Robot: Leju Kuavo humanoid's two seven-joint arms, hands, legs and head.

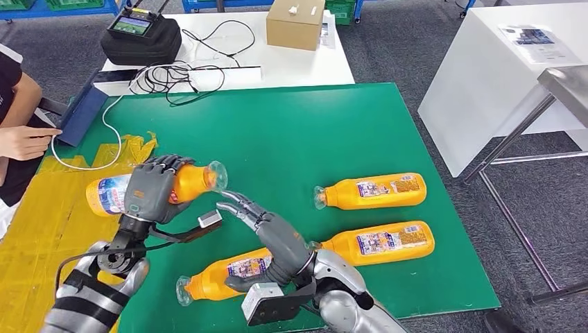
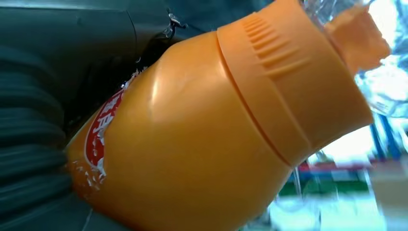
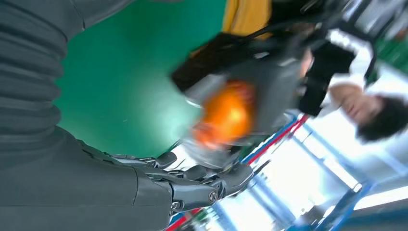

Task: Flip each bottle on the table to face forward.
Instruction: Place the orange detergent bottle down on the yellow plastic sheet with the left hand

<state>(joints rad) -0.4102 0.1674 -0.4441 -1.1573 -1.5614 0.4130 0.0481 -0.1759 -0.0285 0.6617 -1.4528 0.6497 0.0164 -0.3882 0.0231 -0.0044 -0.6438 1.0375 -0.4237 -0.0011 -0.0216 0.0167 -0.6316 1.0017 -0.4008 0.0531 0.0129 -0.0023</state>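
Fingers (image 1: 163, 166) of left hand (image 1: 149, 191) around raised bottle (image 1: 191, 182), above green mat (image 1: 291, 132) edge.

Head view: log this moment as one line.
left hand: holds orange bottle above green mat | right hand: open, reaching toward it | three bottles lying on mat

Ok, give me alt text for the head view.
The left hand holds an orange bottle above a green mat, while the open right hand reaches toward it. Three more orange bottles lie on the mat.
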